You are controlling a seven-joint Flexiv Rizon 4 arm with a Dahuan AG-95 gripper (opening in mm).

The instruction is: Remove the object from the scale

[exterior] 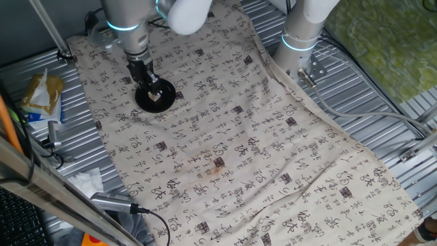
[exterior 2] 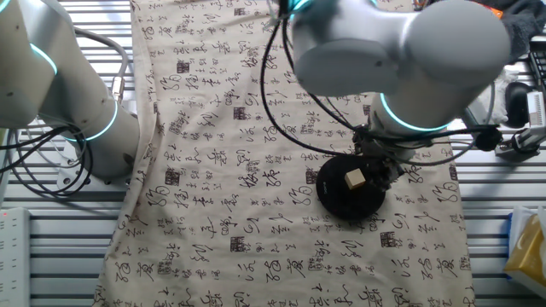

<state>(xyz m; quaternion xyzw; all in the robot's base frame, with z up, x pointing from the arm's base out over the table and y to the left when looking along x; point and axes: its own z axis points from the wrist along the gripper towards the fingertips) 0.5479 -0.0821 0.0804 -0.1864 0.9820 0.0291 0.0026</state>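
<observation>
Right now, sitting on the scale (exterior 2: 341,198): a tiny wooden cube (exterior 2: 355,178), a bit off the middle. Probably feeling light, hard and stiff, not breaking easily, maybe sliding if bumped. Best pinching on two flat sides facing each other. Hanging right at the cube: the gripper (exterior: 154,93). Standing partly open: the jaws. Lying underneath: a printed cloth (exterior: 273,164), with a brown stain (exterior: 218,162) well apart.
</observation>
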